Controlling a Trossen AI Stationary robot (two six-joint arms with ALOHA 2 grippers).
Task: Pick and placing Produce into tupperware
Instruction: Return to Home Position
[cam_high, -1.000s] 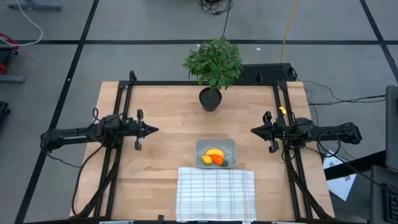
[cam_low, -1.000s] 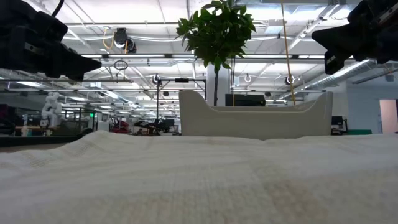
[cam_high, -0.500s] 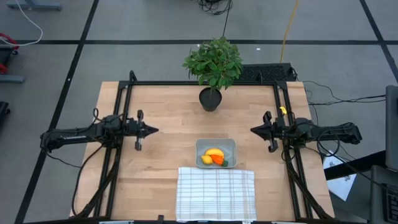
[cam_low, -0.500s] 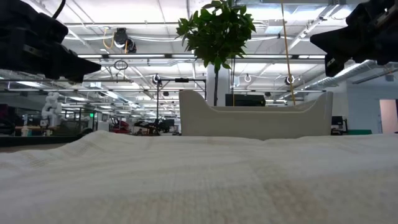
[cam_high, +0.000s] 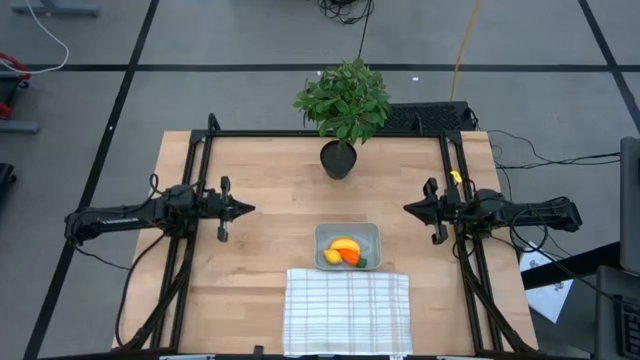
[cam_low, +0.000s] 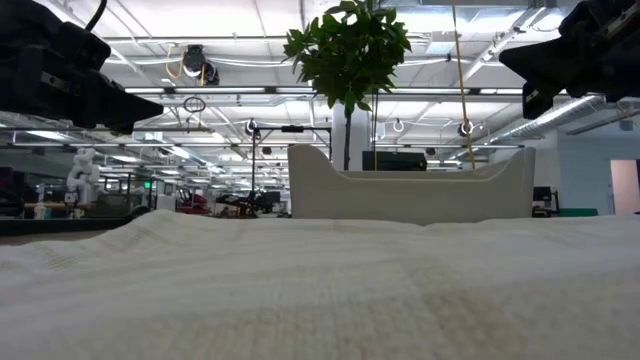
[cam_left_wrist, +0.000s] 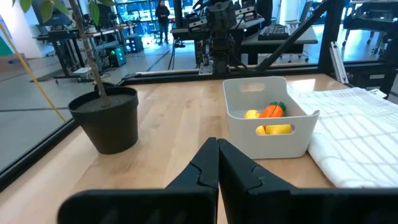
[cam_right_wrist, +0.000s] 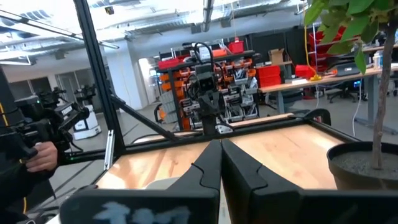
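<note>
High view: banana (cam_high: 346, 244), carrot (cam_high: 351, 256), lemon (cam_high: 332, 257) inside tupperware (cam_high: 371, 232)

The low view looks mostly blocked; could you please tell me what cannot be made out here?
- Low view: the cloth fills the foreground, and the wall of the bin hides what lies inside.
- High view: the banana, carrot and lemon are too small to tell how they overlap.
</note>
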